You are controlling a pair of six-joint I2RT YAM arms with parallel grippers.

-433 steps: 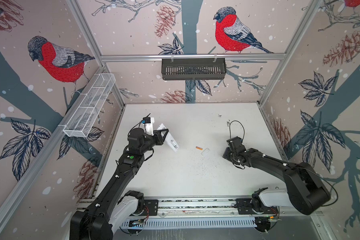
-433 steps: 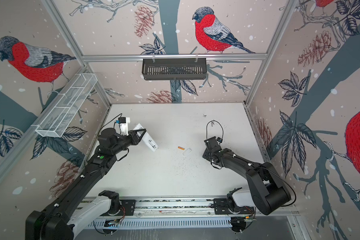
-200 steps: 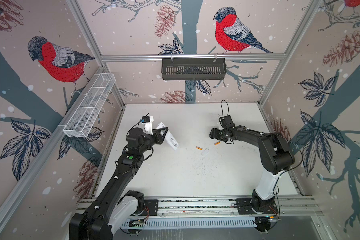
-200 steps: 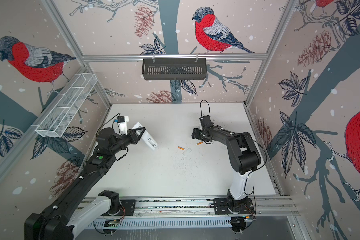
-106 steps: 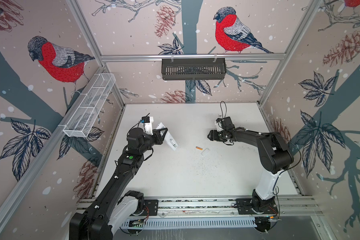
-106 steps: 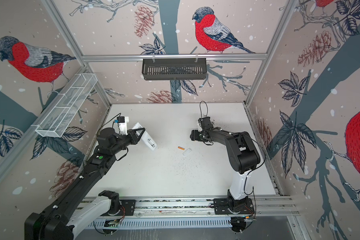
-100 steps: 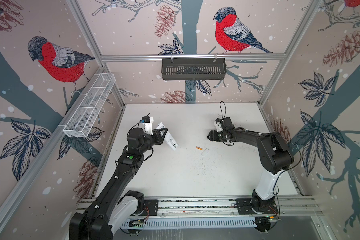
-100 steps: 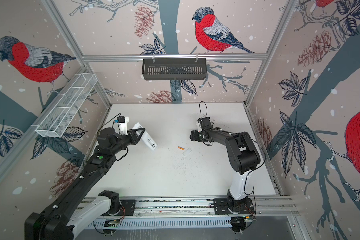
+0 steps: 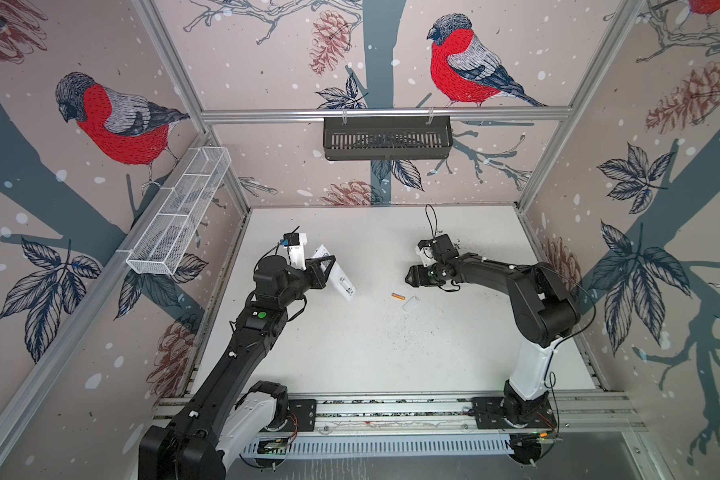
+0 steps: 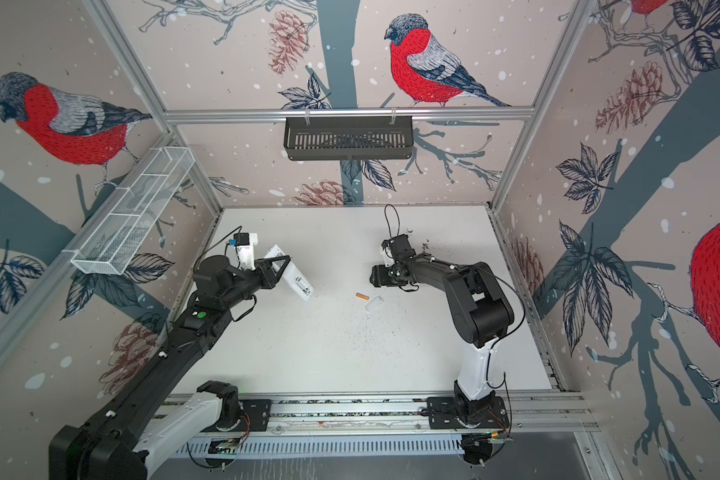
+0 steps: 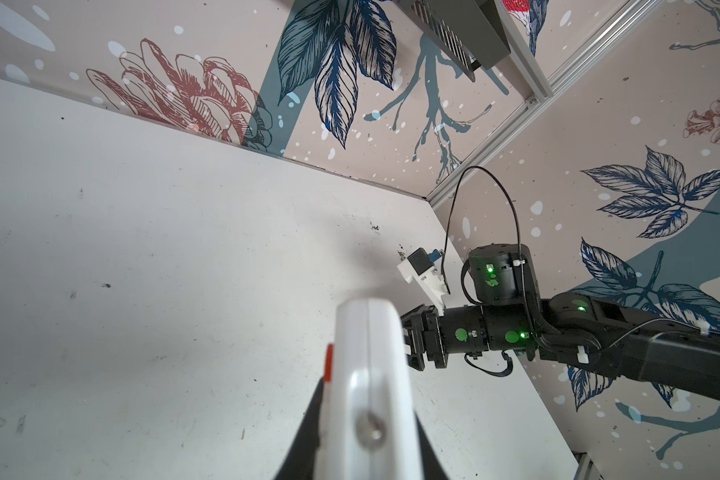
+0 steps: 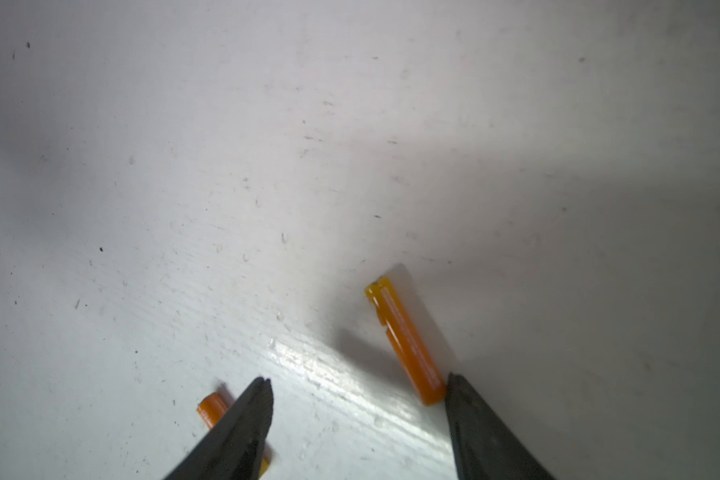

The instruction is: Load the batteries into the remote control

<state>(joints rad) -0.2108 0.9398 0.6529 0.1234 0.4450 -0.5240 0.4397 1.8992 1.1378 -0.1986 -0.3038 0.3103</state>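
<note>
1. Nearest, a small white cover (image 9: 410, 303) lies on the table (image 9: 371, 353), just beside one battery (image 9: 397, 295).
2. The left gripper (image 9: 326, 269) is clamped tight on the remote control (image 9: 341, 284), held slanted over the table's left part.
3. Farther back, the right gripper (image 12: 357, 379) hangs low, jaws spread wide, holding nothing. Its wrist view shows two batteries (image 12: 404, 340) on the table, one at a jaw's tip and the other half hidden behind the opposite jaw.

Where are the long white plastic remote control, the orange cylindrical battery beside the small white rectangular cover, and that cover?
Remote control (image 9: 344, 286): in a top view, free end.
Battery (image 9: 398, 296): in a top view, middle.
Cover (image 9: 410, 304): in a top view, centre.
</note>
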